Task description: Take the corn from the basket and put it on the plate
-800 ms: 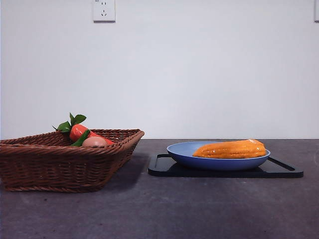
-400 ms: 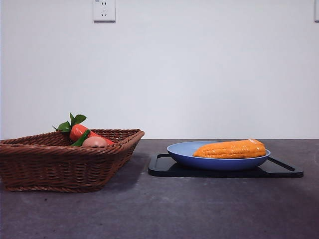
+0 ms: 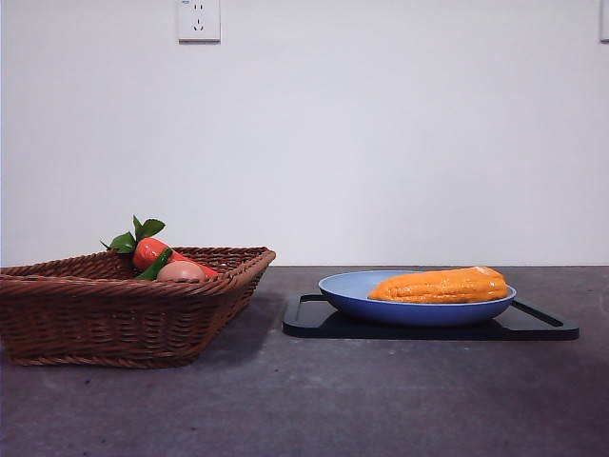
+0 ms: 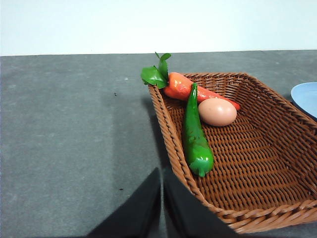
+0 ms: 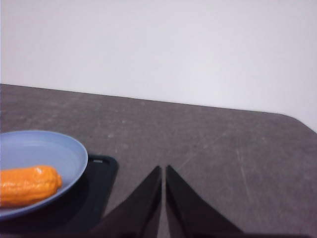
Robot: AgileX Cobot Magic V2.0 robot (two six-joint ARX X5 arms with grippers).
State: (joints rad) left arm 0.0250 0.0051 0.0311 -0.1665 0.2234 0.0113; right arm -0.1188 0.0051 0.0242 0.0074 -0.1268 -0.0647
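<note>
The glossy, ridged orange-yellow corn cob [image 3: 441, 285] lies on its side in the round light-blue plastic plate [image 3: 354, 295], its length running left to right. The plate sits on a flat black rectangular tray [image 3: 314, 322] at the right of the dark grey counter [image 3: 304, 400].

To the left, well apart from the tray, stands the shallow brown woven wicker basket [image 3: 124, 314]. In it lie a red-orange vegetable with green leaves [image 3: 147, 249], a pinkish-tan round item [image 3: 181, 271] just beside it, and a long green pepper [image 4: 195, 139] resting against the basket's wall. A white wall socket [image 3: 198, 19] sits high on the wall behind.

Neither arm appears in the front view. In the right wrist view the right gripper [image 5: 163, 171] has its black fingers pressed together, tips touching, grasping nothing; it hangs over bare counter, and the corn [image 5: 27, 185] lies apart from it on the plate [image 5: 54, 151], beyond the tray's edge [image 5: 101, 171].

In the left wrist view the left gripper [image 4: 162, 173] is likewise clenched on nothing, its tips just outside the basket's near wall [image 4: 171, 144], beside the green pepper. A sliver of the plate [image 4: 306, 96] shows past the basket.
</note>
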